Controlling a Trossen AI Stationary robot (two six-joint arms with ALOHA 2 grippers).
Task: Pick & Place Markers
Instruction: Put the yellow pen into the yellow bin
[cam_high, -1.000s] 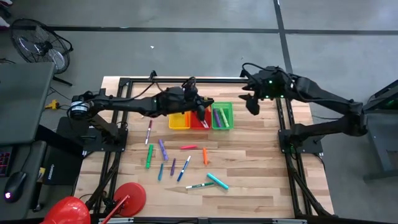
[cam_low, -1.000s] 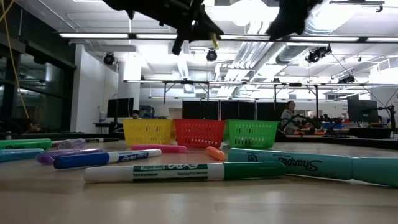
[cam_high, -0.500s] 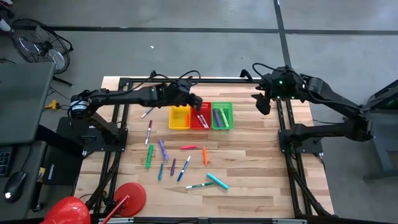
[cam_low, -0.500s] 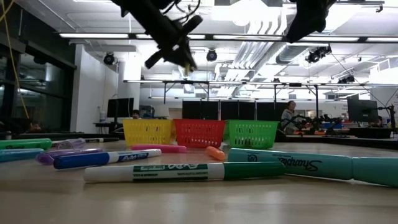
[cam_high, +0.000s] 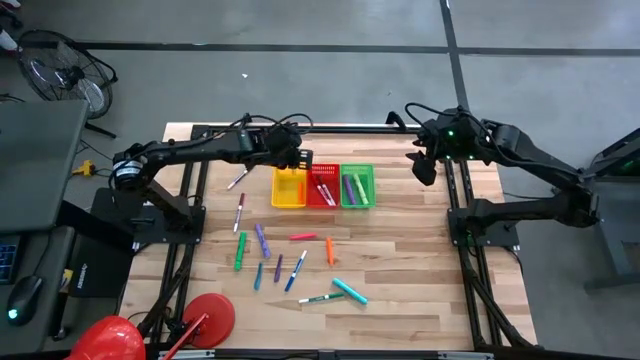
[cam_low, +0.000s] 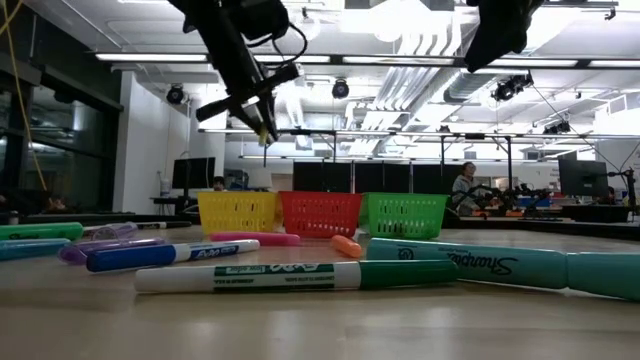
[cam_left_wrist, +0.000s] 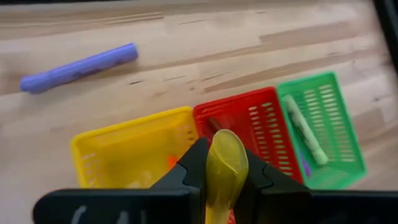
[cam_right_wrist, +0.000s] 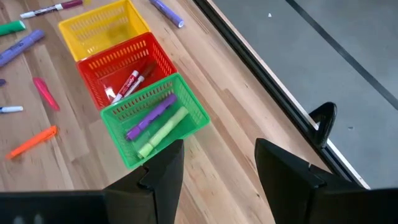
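My left gripper (cam_high: 291, 156) hangs above the far side of the yellow basket (cam_high: 289, 188) and is shut on a yellow marker (cam_left_wrist: 225, 163). The red basket (cam_high: 322, 187) and the green basket (cam_high: 357, 186) stand in a row to its right, each with markers in it. Several markers (cam_high: 290, 258) in purple, green, blue, orange, pink and teal lie flat on the wooden table nearer the front. My right gripper (cam_right_wrist: 214, 167) is open, up in the air near the table's far right corner, holding nothing. My left gripper pinches the yellow marker's barrel (cam_left_wrist: 222, 186) between its two fingers, and the marker lies along the fingers. Its rounded end (cam_left_wrist: 226, 149) sticks out past the fingertips. The fingers slant downward from above. The marker is lifted clear, above the wall between the yellow and red baskets.
A purple marker (cam_left_wrist: 78, 67) lies alone on the table to the left of the yellow basket. A black frame rail (cam_high: 300, 128) runs along the far edge. Red objects (cam_high: 205, 318) sit at the near left corner. People and desks show in the room beyond.
My left gripper has carried the yellow marker from above the red basket toward the table's left, to above the yellow basket. It has sunk a little, rolled and tipped from near level to slanting down. My right gripper has drawn a little toward the table's right edge.
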